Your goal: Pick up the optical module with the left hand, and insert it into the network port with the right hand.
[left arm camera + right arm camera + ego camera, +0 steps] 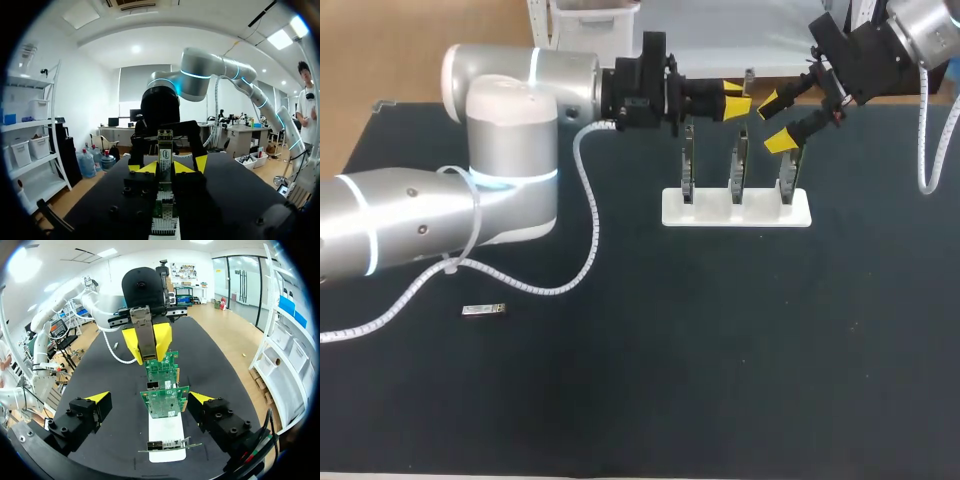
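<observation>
My left gripper (735, 98) hangs above the row of network cards (736, 170), shut on a slim silver optical module (165, 148). In the right wrist view that module (145, 335) stands between the left gripper's yellow fingers (131, 342), just ahead of my own gripper. My right gripper (774, 121) faces the left one from the right side, open wide, with nothing between its fingers. In its own view the right gripper (150, 400) straddles the nearest green card (164, 402) without touching it. The cards stand upright in a white base (670, 212).
A second small silver module (484, 311) lies on the dark table at the front left, near my left arm's white cable (588, 200). The three cards on the white base (167, 437) sit under both grippers. Dark tabletop (740, 350) lies in front of the base.
</observation>
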`<state>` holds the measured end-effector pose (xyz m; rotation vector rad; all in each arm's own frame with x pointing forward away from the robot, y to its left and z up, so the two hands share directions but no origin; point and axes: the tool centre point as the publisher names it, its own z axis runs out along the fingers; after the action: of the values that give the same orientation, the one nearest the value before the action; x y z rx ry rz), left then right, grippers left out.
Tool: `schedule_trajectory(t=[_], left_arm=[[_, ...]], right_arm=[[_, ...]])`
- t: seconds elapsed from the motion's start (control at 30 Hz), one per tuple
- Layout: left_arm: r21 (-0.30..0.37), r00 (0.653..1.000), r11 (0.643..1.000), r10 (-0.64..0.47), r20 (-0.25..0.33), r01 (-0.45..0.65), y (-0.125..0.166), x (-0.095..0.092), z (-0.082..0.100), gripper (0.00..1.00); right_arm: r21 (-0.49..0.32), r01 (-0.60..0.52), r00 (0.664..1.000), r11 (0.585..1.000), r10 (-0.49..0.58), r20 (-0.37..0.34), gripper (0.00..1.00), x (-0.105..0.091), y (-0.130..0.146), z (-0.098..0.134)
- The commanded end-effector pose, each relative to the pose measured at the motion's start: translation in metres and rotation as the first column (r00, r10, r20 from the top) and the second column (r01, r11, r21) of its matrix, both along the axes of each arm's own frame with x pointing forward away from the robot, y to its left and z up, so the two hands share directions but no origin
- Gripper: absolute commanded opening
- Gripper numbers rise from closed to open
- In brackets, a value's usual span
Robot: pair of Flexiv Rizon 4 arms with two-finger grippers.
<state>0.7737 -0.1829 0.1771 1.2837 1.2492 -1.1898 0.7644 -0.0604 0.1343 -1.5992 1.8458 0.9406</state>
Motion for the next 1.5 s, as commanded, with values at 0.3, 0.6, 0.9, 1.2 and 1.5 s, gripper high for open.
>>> schedule_trajectory(t=[0.3,0.6,0.9,1.2,1.5], left_arm=[[-0.026,0.999,0.999,-0.021,-0.032,0.02,-0.003,-0.007,-0.006,0.0],[-0.02,0.999,0.999,-0.028,-0.04,0.027,-0.004,-0.01,-0.009,0.0],[-0.018,0.999,0.999,-0.029,-0.047,0.028,-0.007,-0.011,-0.011,0.0],[0.001,0.999,1.0,-0.027,-0.033,0.027,-0.007,-0.01,-0.013,0.0],[0.01,0.999,1.0,-0.014,-0.035,0.015,-0.005,-0.007,-0.015,0.0]], right_arm=[[-0.001,0.002,1.0,1.0,-0.002,0.002,1.0,-0.001,0.0,0.0],[-0.001,0.002,1.0,1.0,-0.002,0.002,1.0,-0.001,0.0,0.0],[-0.001,0.002,1.0,1.0,-0.002,0.002,1.0,-0.001,0.0,0.0],[-0.001,0.002,1.0,1.0,-0.002,0.002,1.0,-0.001,0.0,0.0],[-0.001,0.002,1.0,1.0,-0.002,0.002,1.0,-0.001,0.0,0.0]])
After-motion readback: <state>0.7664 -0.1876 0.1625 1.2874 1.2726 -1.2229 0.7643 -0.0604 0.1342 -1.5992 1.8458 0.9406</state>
